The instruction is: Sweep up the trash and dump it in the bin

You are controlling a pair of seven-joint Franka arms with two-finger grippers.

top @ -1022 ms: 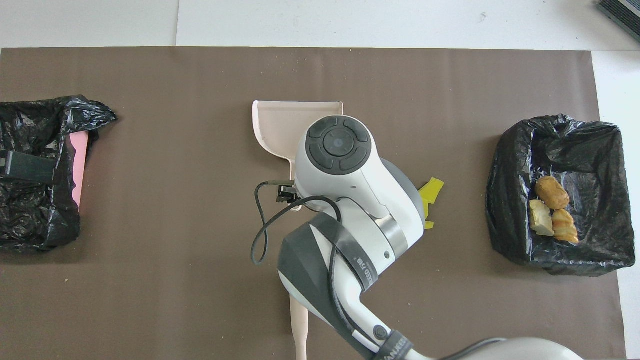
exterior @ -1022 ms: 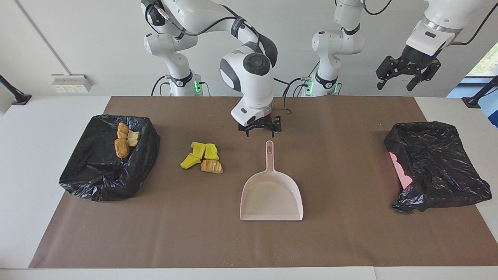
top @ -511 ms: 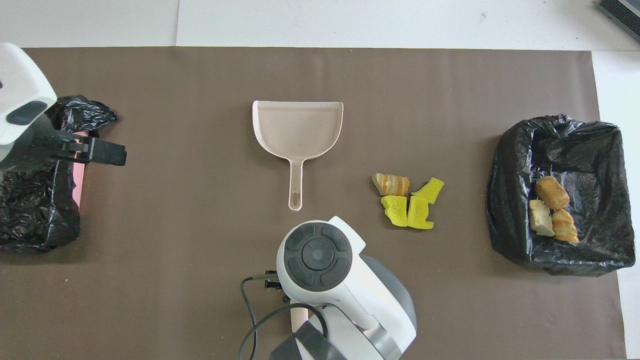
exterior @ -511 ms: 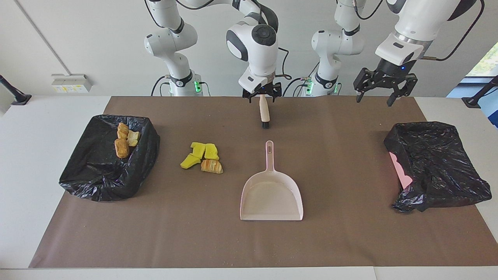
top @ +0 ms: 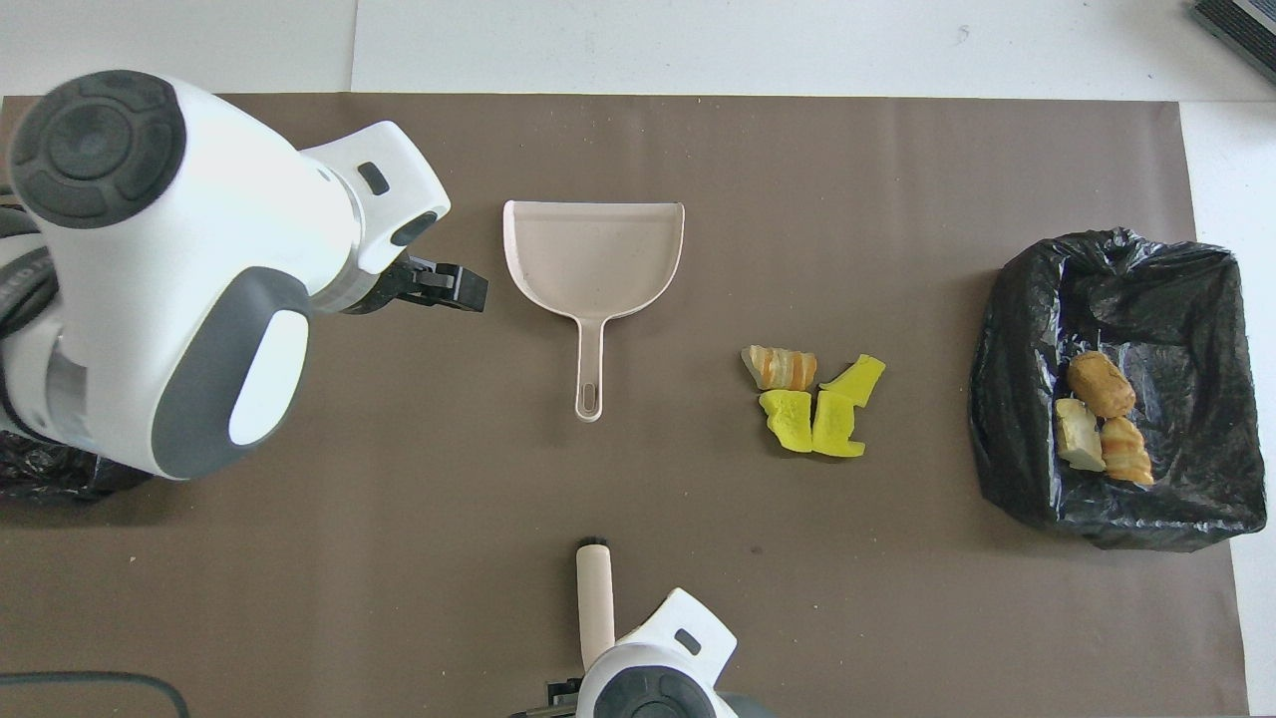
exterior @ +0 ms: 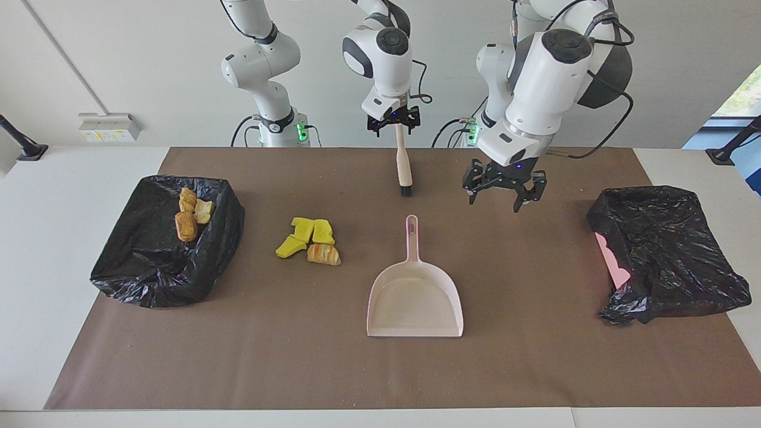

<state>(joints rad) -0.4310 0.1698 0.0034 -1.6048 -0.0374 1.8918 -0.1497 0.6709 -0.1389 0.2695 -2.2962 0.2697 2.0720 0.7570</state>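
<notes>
Brush (exterior: 403,169) lies on the table below my right hand (exterior: 393,123), which is open and empty, over the robots' edge of the surface. My left hand (exterior: 504,195), spread wide and empty, hovers beside the dustpan (exterior: 414,300); I judge gripping it comes next. Four trash scraps (exterior: 309,241) lie near the dustpan, toward the right arm's end, three more in the bin (exterior: 137,267).

A robot lab: two mounted arms (exterior: 261,65) at a papered table (exterior: 535,368)
</notes>
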